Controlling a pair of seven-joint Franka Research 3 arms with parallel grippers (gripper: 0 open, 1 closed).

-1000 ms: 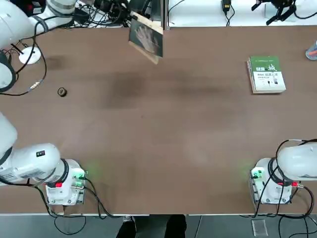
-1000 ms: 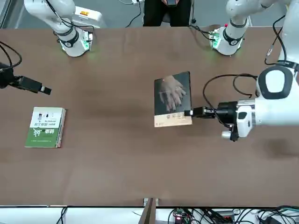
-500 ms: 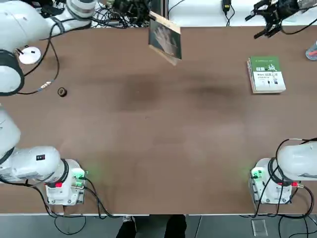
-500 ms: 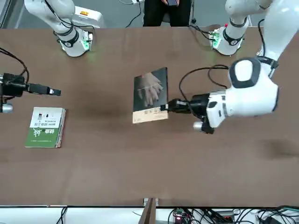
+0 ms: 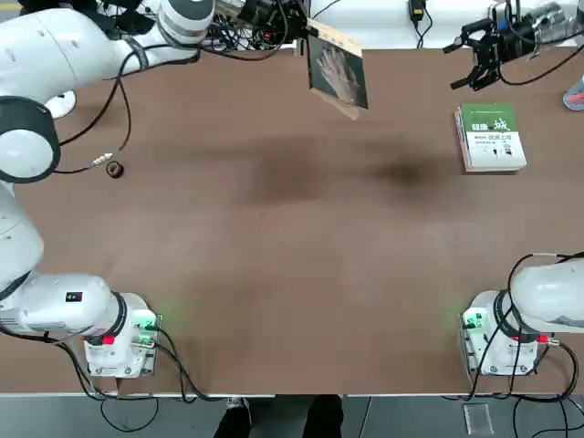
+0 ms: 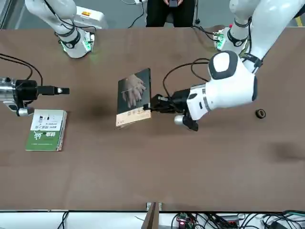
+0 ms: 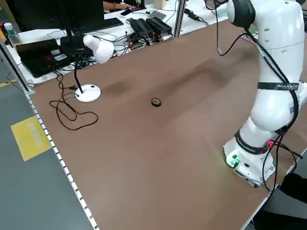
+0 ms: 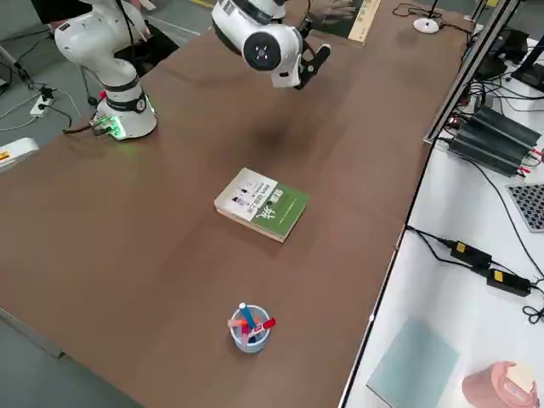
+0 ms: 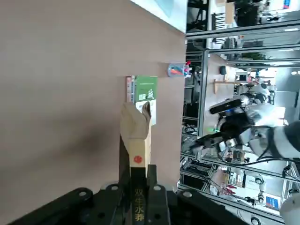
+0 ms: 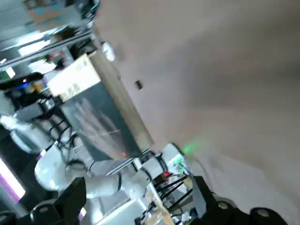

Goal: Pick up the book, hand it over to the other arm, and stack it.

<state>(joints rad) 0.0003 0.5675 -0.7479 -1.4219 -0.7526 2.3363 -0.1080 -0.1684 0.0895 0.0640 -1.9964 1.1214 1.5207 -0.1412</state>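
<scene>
two tools are working: left tool (image 6: 153, 102) is pinching the paperback book (image 6: 134, 97) aloft, right tool (image 6: 64, 90) is hovering spread above the bench (image 6: 152, 162).

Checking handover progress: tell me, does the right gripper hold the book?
No, the right gripper is open and apart; the left gripper holds the book.
</scene>
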